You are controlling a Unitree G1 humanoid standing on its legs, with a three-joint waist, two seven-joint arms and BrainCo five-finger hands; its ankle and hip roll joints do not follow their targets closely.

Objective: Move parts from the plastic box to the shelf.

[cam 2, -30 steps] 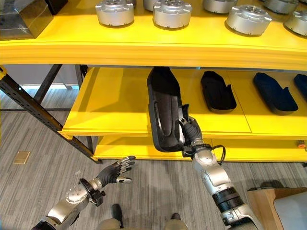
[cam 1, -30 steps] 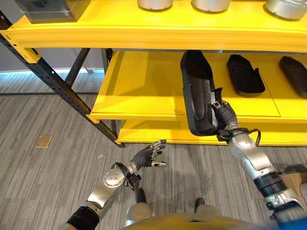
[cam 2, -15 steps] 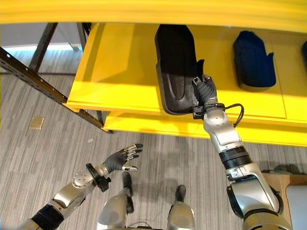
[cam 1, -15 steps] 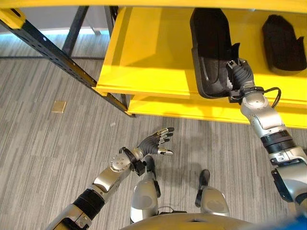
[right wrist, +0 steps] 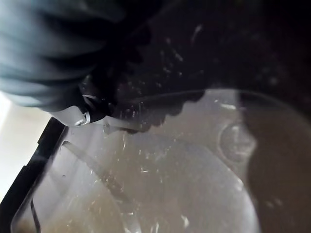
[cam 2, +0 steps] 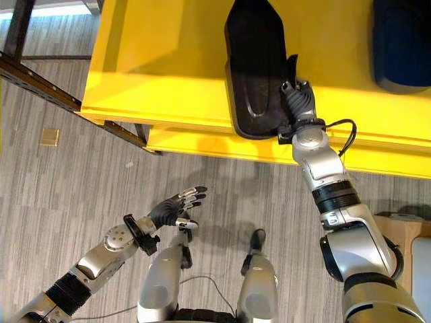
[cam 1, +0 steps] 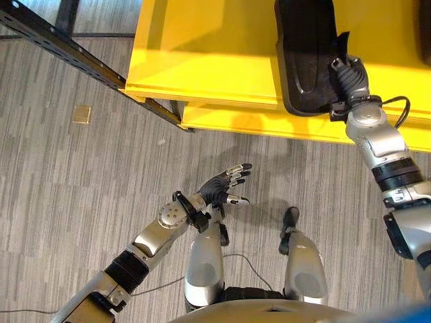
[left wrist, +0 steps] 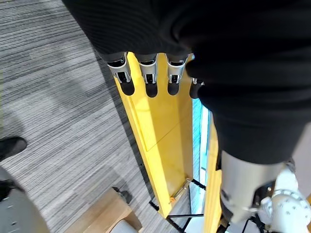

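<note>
A long black moulded part [cam 2: 256,60] is held lengthwise just above the yellow middle shelf [cam 2: 155,74], its near end at the shelf's front edge. My right hand [cam 2: 300,104] is shut on the part's near right rim, fingers curled over the edge. In the right wrist view the part's glossy black inside [right wrist: 160,184] shows right up against the hand. My left hand [cam 1: 222,192] hangs low over the floor, away from the shelf, with its fingers [left wrist: 148,77] straight and nothing in it.
Another dark part [cam 2: 401,40] lies further right on the same shelf. A lower yellow shelf [cam 2: 202,145] juts out beneath. The rack's black upright [cam 1: 60,47] crosses the upper left. A small tan square [cam 1: 81,114] lies on the grey floor, and a wooden box corner [cam 2: 404,225] shows at right.
The camera has tilted down, so the upper shelf has left the view. My right hand has kept hold of the black part and brought it lower, over the middle shelf. The left hand has stayed open.
</note>
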